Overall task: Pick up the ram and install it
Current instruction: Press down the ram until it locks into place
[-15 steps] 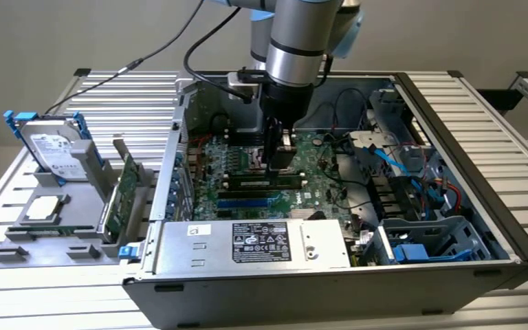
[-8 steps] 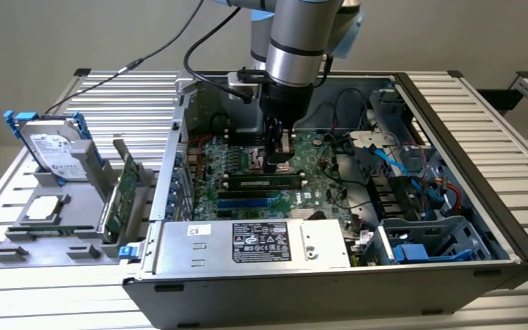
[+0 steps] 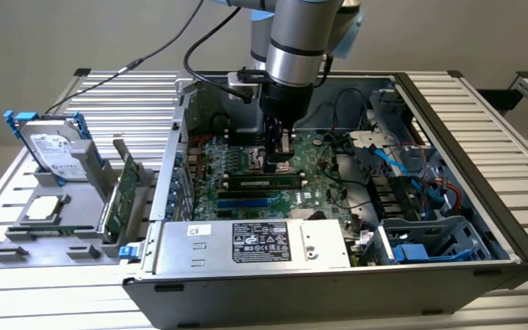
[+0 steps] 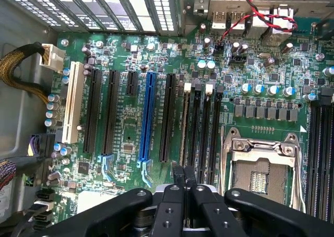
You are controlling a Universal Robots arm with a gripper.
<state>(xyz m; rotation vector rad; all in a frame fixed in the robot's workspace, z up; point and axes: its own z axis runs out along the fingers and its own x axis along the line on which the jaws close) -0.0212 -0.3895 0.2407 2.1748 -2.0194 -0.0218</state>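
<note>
The ram (image 3: 264, 183) is a thin green stick that sits lengthwise in one of the black memory slots of the motherboard (image 3: 236, 155), inside the open computer case. In the wrist view its narrow edge (image 4: 185, 122) runs along the slot closest to the long black expansion slots. My gripper (image 3: 275, 163) hangs straight down into the case, just above the slots and beside the processor socket (image 4: 258, 169). The black fingers (image 4: 178, 175) are pressed together over one end of the memory slots. I see nothing between them.
A grey holder at the exterior view's left carries a hard drive (image 3: 53, 148), a large green expansion card (image 3: 122, 196) and a square silver processor (image 3: 44, 208). The power supply (image 3: 255, 240) fills the near side of the case. Blue cables (image 3: 388, 155) and drive bays crowd its right.
</note>
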